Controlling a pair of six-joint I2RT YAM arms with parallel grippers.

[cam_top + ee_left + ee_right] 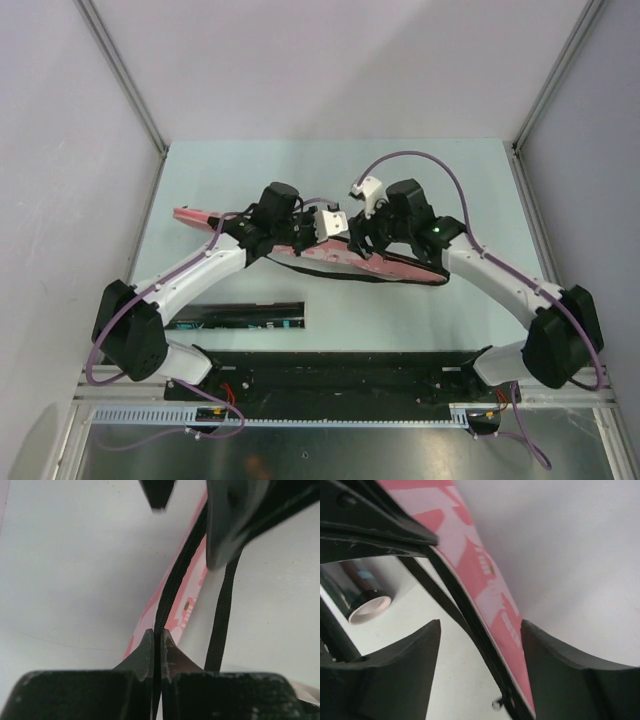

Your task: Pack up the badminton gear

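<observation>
Of the badminton gear, a pink racket-shaped bag (400,266) lies across the middle of the table, its narrow end (190,215) pointing left. My left gripper (345,235) is over the bag's middle. In the left wrist view this gripper (156,632) is shut on the bag's black zipper edge (172,585). My right gripper (368,243) is close beside it. Seen from the right wrist, that gripper (480,625) stands open, its fingers on either side of the pink bag (470,555) without touching it. A long black tube (240,315) lies near the front left.
The bag's black strap (330,273) hangs in the air in front of the bag. In the right wrist view the tube's open end (367,605) shows at the left. Grey walls close in the table on three sides. The arm bases sit on a black rail (340,375).
</observation>
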